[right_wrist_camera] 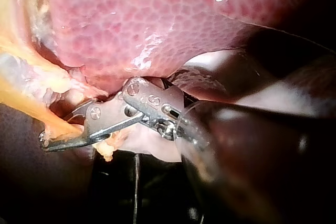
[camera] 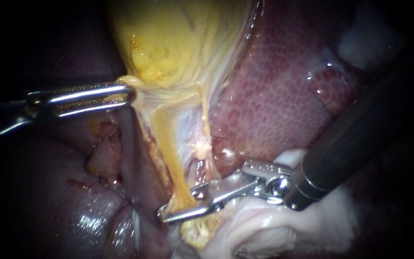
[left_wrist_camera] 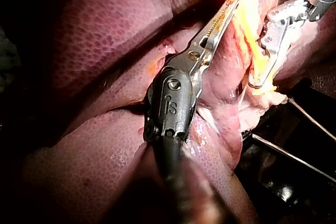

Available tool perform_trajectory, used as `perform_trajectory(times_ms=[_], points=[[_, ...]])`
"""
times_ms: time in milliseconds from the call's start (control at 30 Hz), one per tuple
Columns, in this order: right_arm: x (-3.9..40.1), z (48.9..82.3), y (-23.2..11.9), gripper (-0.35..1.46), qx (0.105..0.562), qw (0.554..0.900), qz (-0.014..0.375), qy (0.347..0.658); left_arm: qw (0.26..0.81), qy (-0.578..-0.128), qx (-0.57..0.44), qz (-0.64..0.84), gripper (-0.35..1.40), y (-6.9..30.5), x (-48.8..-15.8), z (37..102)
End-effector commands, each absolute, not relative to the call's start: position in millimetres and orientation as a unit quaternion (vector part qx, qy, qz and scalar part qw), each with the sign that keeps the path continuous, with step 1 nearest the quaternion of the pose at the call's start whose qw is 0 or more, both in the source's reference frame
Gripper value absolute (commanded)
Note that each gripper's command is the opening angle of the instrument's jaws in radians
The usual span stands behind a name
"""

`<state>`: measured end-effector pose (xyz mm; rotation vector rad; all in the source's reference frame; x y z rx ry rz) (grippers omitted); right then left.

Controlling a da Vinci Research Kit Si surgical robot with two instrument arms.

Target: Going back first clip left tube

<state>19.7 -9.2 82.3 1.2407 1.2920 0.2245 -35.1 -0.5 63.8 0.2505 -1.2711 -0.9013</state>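
Observation:
The yellow gallbladder [camera: 178, 43] hangs at the top centre against the red liver [camera: 283, 96]. My left instrument [camera: 129, 93] is shut on the tissue at the gallbladder's lower edge and holds it stretched to the left. Two strands run down from there: the thick yellow left tube [camera: 168, 148] and a thinner right tube [camera: 206, 124]. My right instrument [camera: 180, 204] is shut on the left tube's lower end, with the tube lying between its jaws. The right wrist view shows the same instrument [right_wrist_camera: 55, 132] with the yellow tube [right_wrist_camera: 31, 106] between its jaws. I cannot make out a clip.
Pale whitish tissue [camera: 264, 225] lies under the right instrument's shaft [camera: 360, 129]. A dark liver lobe [camera: 49, 201] fills the lower left. In the left wrist view my right instrument [left_wrist_camera: 261, 80] stands beyond the left instrument's jaws [left_wrist_camera: 228, 9], beside the yellow tissue.

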Motion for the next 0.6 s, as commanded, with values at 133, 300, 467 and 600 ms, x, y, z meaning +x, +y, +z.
perform_trajectory(times_ms=[133,300,467,600], points=[[19.8,82.3,-9.2,-0.35,0.539,0.62,0.098,0.562,0.704,-0.572,0.113,-0.404,-0.35,-0.5,-35.1,63.7],[19.9,82.2,-9.0,-0.33,0.54,0.619,0.098,0.562,0.704,-0.572,0.113,-0.405,-0.35,-0.5,-35.1,63.6],[20.9,82.0,-8.4,0.51,0.511,0.63,0.127,0.571,0.704,-0.572,0.113,-0.404,-0.35,-0.6,-35.1,63.5],[21.4,81.6,-7.5,0.6,0.478,0.64,0.142,0.584,0.705,-0.572,0.113,-0.404,-0.35,-0.7,-35.1,63.4]])
